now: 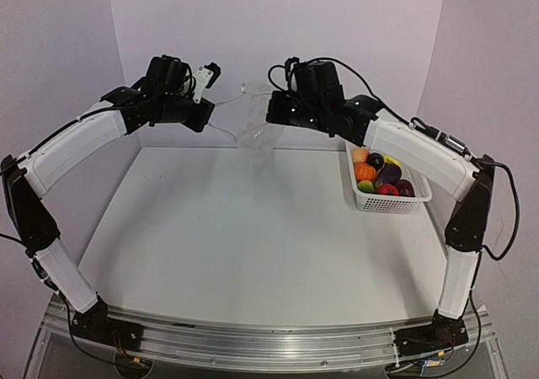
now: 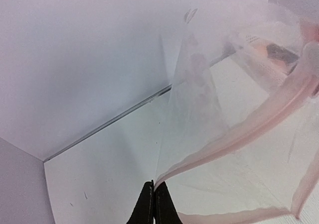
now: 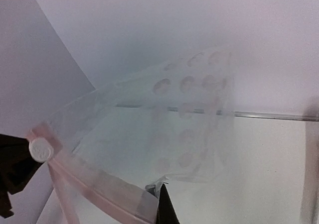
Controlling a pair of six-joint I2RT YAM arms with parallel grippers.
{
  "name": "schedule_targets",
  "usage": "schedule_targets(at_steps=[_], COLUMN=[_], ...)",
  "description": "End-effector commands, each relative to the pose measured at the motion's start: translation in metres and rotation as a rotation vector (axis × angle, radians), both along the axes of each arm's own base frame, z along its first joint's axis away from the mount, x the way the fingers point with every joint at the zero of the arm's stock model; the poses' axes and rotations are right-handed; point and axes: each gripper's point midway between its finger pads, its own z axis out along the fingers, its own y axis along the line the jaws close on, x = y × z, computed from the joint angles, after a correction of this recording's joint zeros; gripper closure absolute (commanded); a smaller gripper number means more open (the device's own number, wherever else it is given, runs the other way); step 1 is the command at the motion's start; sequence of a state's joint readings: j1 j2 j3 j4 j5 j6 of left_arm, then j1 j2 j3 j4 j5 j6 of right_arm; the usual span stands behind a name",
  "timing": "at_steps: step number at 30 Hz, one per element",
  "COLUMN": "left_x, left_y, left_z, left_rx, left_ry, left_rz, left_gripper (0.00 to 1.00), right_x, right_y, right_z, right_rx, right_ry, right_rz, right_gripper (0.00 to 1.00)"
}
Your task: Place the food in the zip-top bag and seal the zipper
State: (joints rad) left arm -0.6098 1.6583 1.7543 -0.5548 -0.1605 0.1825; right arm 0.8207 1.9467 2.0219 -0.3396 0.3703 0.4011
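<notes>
Left fingers, right fingers both pinch clear white-dotted plastic zip-top bag aloft; colourful toy food unbagged. Next: spread mouth.

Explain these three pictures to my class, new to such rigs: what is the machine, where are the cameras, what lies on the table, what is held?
The machine is two robot arms bolted at the near edge of a table. The wide picture looks down from above and behind them; the other two come from a camera on each wrist. On the table stands a white basket of toy food. The left gripper and right gripper are both shut on a clear dotted zip-top bag, holding it in the air between them. Its pinkish zipper strip shows in both wrist views.
</notes>
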Motion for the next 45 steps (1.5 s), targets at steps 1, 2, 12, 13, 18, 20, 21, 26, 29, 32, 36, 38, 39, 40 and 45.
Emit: schedule_targets(at_steps=[1, 2, 12, 13, 18, 20, 21, 26, 29, 32, 36, 38, 39, 40, 45], left_x=[-0.001, -0.003, -0.024, -0.026, -0.031, -0.033, -0.034, -0.034, -0.033, -0.023, -0.018, -0.028, -0.031, -0.033, -0.026], left_y=[0.012, 0.009, -0.014, -0.015, -0.026, -0.031, -0.033, -0.030, -0.020, -0.005, -0.001, -0.018, -0.022, -0.025, -0.025], left_z=[-0.033, -0.038, -0.081, -0.084, -0.086, -0.088, -0.090, -0.088, -0.082, -0.072, -0.053, -0.052, -0.054, -0.058, -0.078], left_rx=[0.013, 0.006, -0.068, -0.070, -0.086, -0.089, -0.089, -0.091, -0.091, -0.063, 0.044, 0.091, 0.111, 0.126, 0.190], left_ry=[0.072, 0.091, 0.307, 0.320, 0.363, 0.388, 0.400, 0.401, 0.393, 0.369, 0.276, 0.243, 0.235, 0.238, 0.278], left_rz=[0.033, 0.014, -0.133, -0.148, -0.244, -0.267, -0.276, -0.258, -0.198, -0.073, 0.029, -0.003, -0.004, -0.006, 0.034], left_gripper=[0.93, 0.86, 0.47, 0.45, 0.42, 0.44, 0.47, 0.99, 1.00, 1.00, 1.00, 1.00, 1.00, 1.00, 1.00], right_x=[-0.047, -0.054, -0.069, -0.071, -0.082, -0.084, -0.086, -0.077, -0.063, -0.046, -0.038, -0.043, -0.046, -0.051, -0.071], right_y=[0.039, 0.045, 0.059, 0.060, 0.068, 0.069, 0.070, 0.054, 0.036, 0.018, 0.018, 0.030, 0.034, 0.037, 0.021], right_z=[-0.050, -0.052, -0.066, -0.067, -0.074, -0.077, -0.077, -0.087, -0.098, -0.113, -0.117, -0.114, -0.112, -0.108, -0.085], right_rx=[-0.203, -0.198, -0.148, -0.148, -0.147, -0.140, -0.137, -0.070, -0.079, -0.038, -0.011, -0.009, -0.011, -0.007, 0.018], right_ry=[0.057, 0.066, 0.138, 0.141, 0.171, 0.184, 0.191, 0.279, 0.304, 0.378, 0.411, 0.407, 0.401, 0.399, 0.382], right_rz=[0.075, 0.086, 0.156, 0.173, 0.248, 0.261, 0.273, 0.258, 0.222, 0.192, 0.243, 0.328, 0.366, 0.404, 0.500], right_gripper=[1.00, 1.00, 1.00, 1.00, 1.00, 1.00, 1.00, 1.00, 1.00, 1.00, 1.00, 0.95, 0.89, 0.83, 0.48])
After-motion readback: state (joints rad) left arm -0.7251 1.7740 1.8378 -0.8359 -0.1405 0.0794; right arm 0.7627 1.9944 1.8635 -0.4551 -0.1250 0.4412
